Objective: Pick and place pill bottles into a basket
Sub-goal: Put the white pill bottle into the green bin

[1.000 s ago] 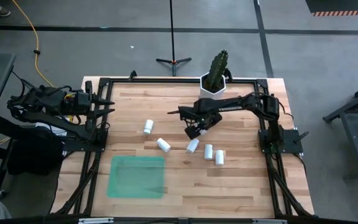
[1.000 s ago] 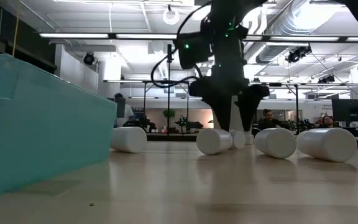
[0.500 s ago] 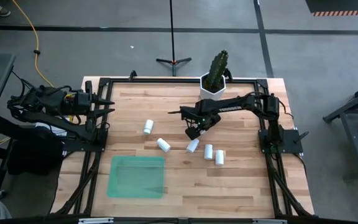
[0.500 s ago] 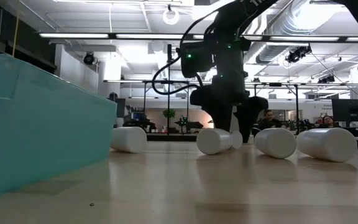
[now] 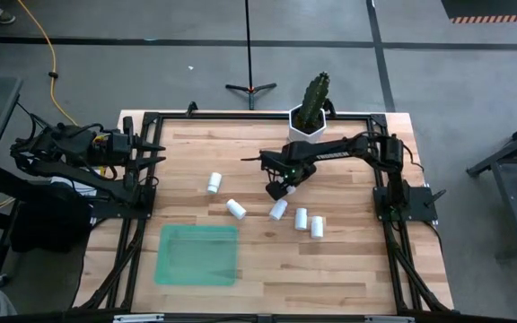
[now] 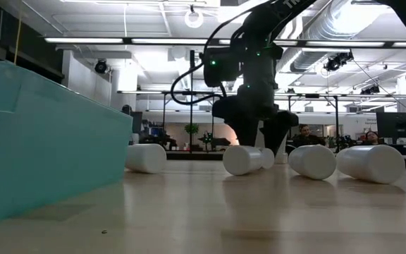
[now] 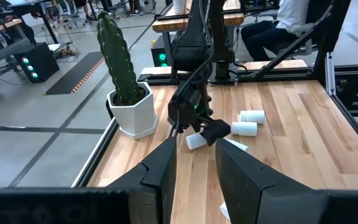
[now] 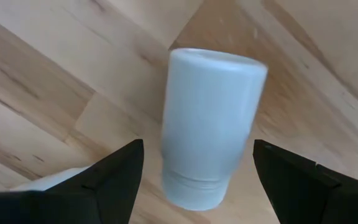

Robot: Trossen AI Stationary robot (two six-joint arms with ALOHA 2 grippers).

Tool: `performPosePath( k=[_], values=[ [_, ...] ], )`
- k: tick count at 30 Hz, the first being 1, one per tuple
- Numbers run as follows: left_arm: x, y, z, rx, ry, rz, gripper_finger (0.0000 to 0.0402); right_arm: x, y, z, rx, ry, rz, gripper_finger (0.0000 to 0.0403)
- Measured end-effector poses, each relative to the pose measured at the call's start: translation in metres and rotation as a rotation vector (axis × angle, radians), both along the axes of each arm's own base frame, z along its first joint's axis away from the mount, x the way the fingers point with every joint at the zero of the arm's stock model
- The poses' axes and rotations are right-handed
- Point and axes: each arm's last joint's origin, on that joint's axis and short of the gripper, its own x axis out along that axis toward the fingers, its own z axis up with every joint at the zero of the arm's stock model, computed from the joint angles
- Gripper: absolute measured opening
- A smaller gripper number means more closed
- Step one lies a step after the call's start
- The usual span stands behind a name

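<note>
Looking straight down on a pale wooden table point(image 5: 348, 260) with a black frame, the overhead view shows two dark robot arms, one at each side. The right gripper point(image 5: 279, 187) reaches in over the middle of the table, its two fingers spread wide with nothing gripped between them yet. Its own wrist camera looks past those fingers point(image 8: 110, 180) at one white pill bottle point(image 8: 210, 124) lying on its side on the wood, framed in the gap but not touched by either finger. From overhead, five pill bottles can be counted, all lying on the table: one point(image 5: 214, 183) toward the left, one point(image 5: 235, 209) nearer the middle, one point(image 5: 278, 210) just below the right gripper, and two point(image 5: 302, 217) point(image 5: 317, 226) close together to its right. The sixth is partly hidden under the gripper. The basket point(image 5: 197, 255), a shallow translucent green tray, sits at the near left part of the table, well apart from the bottles, and it holds nothing. The left gripper point(image 5: 157, 154) waits at the left edge of the table, off the work area, its fingers partly open and holding nothing. A green cactus in a white hexagonal pot point(image 5: 311, 117) stands at the far edge of the table, behind the right arm.
</note>
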Motion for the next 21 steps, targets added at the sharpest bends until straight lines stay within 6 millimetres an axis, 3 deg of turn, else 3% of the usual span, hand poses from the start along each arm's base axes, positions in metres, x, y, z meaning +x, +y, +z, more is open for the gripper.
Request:
performPosePath(
  k=[7, 21],
  values=[
    [-0.0001, 0.0000, 0.0001, 0.000, 0.000, 0.000, 0.0147, 0.0001, 0.0006, 0.0001, 0.019, -0.004, 0.004, 0.0275],
    [-0.0001, 0.0000, 0.0001, 0.000, 0.000, 0.000, 0.0147, -0.0010, 0.0017, 0.0010, 0.036, 0.004, 0.010, 0.0145]
  ],
)
